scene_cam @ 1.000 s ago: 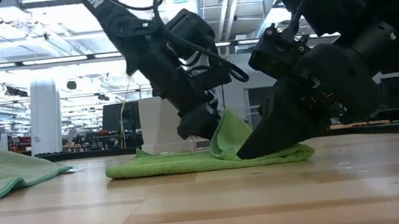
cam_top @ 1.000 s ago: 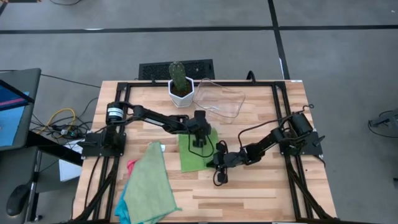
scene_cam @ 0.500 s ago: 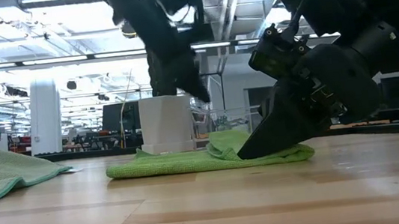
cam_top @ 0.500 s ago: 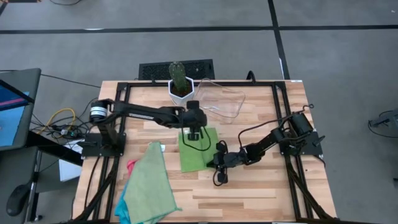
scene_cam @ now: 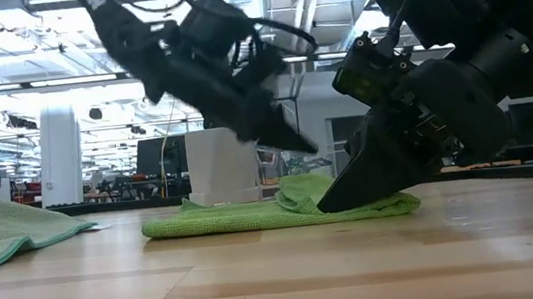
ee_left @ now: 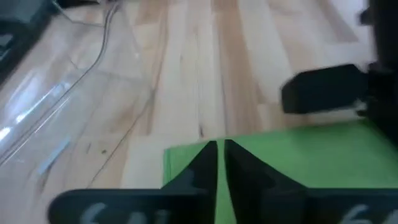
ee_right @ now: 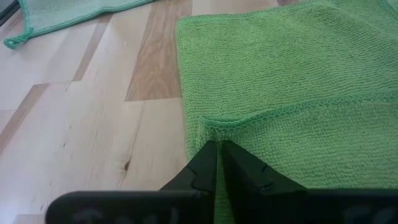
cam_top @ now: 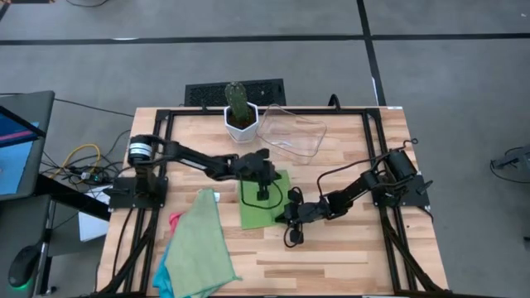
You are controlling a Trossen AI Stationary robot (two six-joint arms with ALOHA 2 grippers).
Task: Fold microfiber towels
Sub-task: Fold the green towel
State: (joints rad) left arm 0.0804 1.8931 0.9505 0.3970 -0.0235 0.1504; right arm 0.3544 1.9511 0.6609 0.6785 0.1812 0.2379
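A light green microfiber towel (cam_top: 263, 203) lies folded on the middle of the table, its upper layer humped up beside my right gripper. My left gripper (cam_top: 267, 175) hovers shut and tilted a little above the towel's far part (scene_cam: 305, 147), holding nothing (ee_left: 217, 146). My right gripper (cam_top: 283, 217) is down at the towel's near right corner, shut on it (ee_right: 217, 146). A second light green towel (cam_top: 199, 248) lies spread at the near left, on top of a pink one (cam_top: 174, 219) and a turquoise one (cam_top: 166, 283). My right gripper pinches the towel between its two fingers at the corner of the hemmed upper layer (ee_right: 210, 124), near the towel's near right corner. The fingers slant down from the table's right, their tips low at the tabletop (scene_cam: 325, 206). The towel lies slack on the table, a fold of it still raised beside my right gripper.
A white pot with a cactus (cam_top: 240, 116) and a clear plastic tray (cam_top: 291, 132) stand at the far edge behind the towel. Bare wood lies at the near right of the table (cam_top: 356, 257). Black cables trail over the towel (cam_top: 263, 194).
My left gripper has let go of the towel's raised flap, risen clear, then come partway down again, tipped toward level. The flap that stood up beside my right gripper has dropped onto the towel.
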